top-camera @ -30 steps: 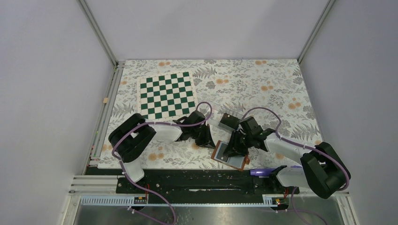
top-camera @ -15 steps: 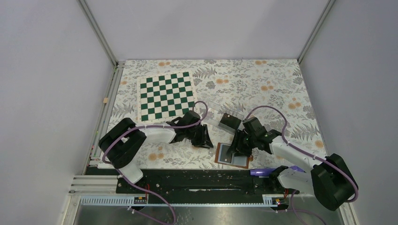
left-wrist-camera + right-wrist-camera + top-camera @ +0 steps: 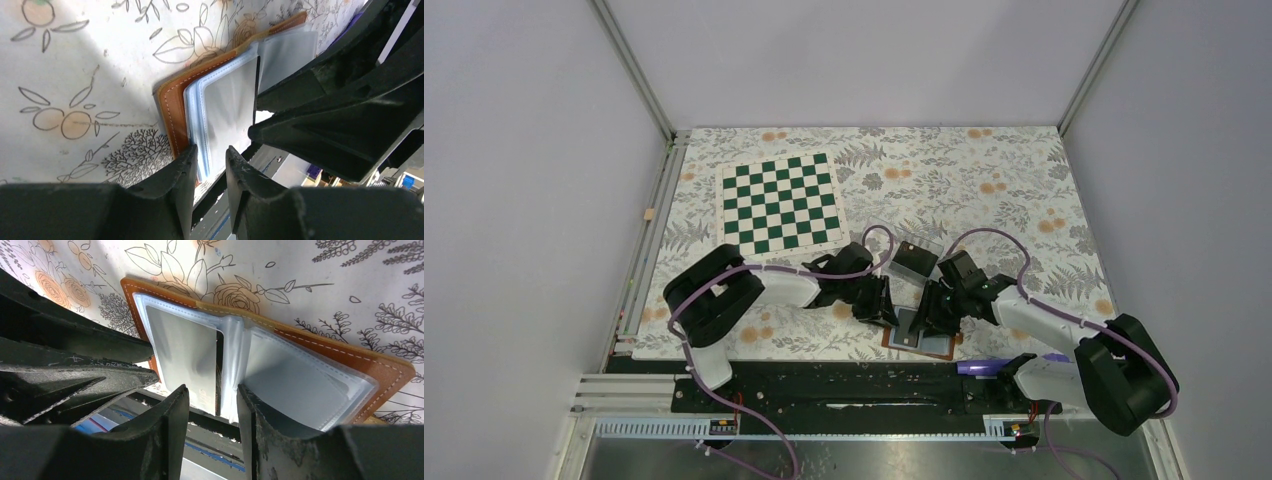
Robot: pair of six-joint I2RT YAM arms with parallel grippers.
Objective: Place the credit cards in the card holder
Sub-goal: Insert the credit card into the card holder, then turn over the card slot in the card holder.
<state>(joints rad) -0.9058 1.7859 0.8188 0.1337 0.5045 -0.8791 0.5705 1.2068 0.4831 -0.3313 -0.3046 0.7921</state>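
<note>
Near edge, centre: open card holder [image 3: 929, 343] lies flat on floral cloth [image 3: 1024, 200], between both grippers. Left gripper [image 3: 209, 155] at its left edge, fingers slightly apart, edge of pale sleeve [image 3: 227, 100] seen in gap; contact cannot tell. Right gripper [image 3: 212, 392] over middle fold, fingers spread, holding nothing. Just beyond: black credit card [image 3: 914, 261] on clear box [image 3: 886, 238]. Far left: chessboard [image 3: 779, 203].

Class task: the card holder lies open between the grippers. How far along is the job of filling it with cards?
Done: the card holder lies open, and one card appears to sit in a sleeve. In hand: the left gripper and right gripper, jaws apart, hover at its near edge. Left: another black card lies at the clear box, outside the holder.
</note>
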